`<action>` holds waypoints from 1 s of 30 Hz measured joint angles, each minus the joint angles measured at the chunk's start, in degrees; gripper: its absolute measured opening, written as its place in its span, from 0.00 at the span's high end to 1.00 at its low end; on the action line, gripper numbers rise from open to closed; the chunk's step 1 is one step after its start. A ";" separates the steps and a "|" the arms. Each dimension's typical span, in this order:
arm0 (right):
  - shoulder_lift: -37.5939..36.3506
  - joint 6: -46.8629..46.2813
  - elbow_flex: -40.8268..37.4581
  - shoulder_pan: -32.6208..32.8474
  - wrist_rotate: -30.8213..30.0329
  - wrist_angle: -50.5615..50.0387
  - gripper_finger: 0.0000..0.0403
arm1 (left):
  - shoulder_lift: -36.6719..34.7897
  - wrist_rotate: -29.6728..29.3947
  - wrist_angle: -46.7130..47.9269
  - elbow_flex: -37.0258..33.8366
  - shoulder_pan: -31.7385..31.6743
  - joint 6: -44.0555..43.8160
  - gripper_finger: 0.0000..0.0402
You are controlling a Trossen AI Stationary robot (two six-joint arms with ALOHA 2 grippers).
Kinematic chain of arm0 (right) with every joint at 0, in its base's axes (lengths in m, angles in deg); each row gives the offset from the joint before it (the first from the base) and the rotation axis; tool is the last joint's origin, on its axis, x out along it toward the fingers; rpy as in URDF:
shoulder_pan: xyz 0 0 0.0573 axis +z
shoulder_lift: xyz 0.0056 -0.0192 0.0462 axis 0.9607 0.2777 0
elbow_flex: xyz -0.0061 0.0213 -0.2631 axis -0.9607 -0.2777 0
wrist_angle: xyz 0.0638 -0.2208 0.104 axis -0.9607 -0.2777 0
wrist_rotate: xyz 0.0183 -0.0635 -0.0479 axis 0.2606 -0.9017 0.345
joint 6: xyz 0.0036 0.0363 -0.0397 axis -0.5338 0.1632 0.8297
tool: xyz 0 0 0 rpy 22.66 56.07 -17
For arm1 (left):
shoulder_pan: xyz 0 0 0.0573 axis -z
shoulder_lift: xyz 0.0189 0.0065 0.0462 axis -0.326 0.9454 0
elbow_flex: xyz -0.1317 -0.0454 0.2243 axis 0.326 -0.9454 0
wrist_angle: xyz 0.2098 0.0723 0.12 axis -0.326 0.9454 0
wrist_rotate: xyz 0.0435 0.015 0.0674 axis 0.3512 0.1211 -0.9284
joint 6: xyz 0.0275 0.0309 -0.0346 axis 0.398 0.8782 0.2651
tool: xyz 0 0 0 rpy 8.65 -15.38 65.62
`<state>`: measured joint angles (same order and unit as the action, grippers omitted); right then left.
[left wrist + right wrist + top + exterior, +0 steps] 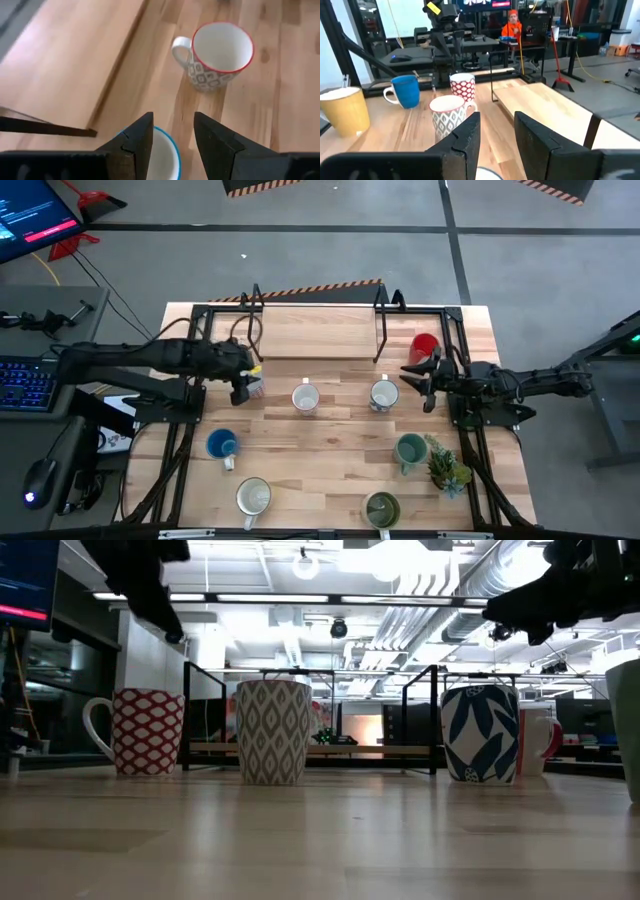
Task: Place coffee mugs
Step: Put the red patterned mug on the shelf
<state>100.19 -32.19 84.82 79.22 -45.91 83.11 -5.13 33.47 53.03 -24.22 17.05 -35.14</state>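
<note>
Three patterned white mugs stand in a row mid-table: a red-lattice mug [140, 730] with a blue rim [167, 145], a grey-diamond mug [305, 397] with a red rim [220, 50], and a blue-leaf mug [480, 732]. My left gripper [172, 125] hovers open just above the red-lattice mug [255, 387]. My right gripper [497, 122] hangs open above and just right of the blue-leaf mug [383, 394]. Standing apart are a red mug [425, 345], a blue mug [222, 445], a teal mug [410, 448], a yellow mug [253, 497] and an olive mug [381, 507].
A black metal rack with a wooden shelf [315, 330] runs along the table's far side. A small spiky potted plant [447, 465] stands beside the teal mug near the right edge. Bare wood lies between the middle row and the near mugs.
</note>
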 joint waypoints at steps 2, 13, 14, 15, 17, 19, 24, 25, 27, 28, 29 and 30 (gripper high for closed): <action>0.00 -0.89 0.00 0.00 0.00 -0.81 0.73 | 2.38 0.09 0.14 0.00 0.00 -0.70 0.67; 0.00 -1.07 0.00 0.00 2.19 -2.51 0.73 | 11.26 3.20 3.01 0.00 0.00 -6.27 0.67; 0.00 -1.05 0.00 -0.01 2.21 -2.82 0.73 | 11.60 3.67 3.01 0.00 0.00 -6.97 0.67; 0.00 -1.05 0.00 0.00 2.21 -3.07 0.73 | 11.98 4.08 3.01 0.00 0.00 -7.49 0.67; 0.00 -1.07 0.00 -0.02 2.23 -3.68 0.73 | 12.51 4.47 3.32 0.00 0.00 -8.45 0.67; 0.00 -1.07 0.00 0.00 2.28 -3.83 0.73 | 12.95 4.47 3.85 0.00 0.00 -8.70 0.67; 0.00 -1.07 0.00 0.00 2.88 -4.00 0.73 | 14.12 4.47 4.46 0.00 0.00 -10.12 0.67; 0.00 -1.05 0.00 0.00 3.36 -4.02 0.73 | 14.39 4.45 4.54 0.00 0.00 -10.10 0.67; 0.00 -1.19 0.00 0.00 3.90 -4.21 0.73 | 15.01 4.03 4.51 0.00 0.00 -10.10 0.67; 0.00 -1.31 0.00 0.00 4.26 -4.27 0.73 | 15.24 3.85 4.66 0.00 0.00 -10.11 0.67; 0.00 -1.44 0.00 -0.01 4.63 -4.27 0.73 | 15.45 3.68 4.73 0.00 0.00 -10.10 0.67; 0.00 -1.46 0.00 -0.01 4.79 -4.27 0.73 | 15.83 3.32 4.72 0.00 0.00 -10.12 0.67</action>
<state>100.19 -33.65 84.82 79.21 -41.12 78.84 10.71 36.79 57.75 -24.22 17.05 -45.26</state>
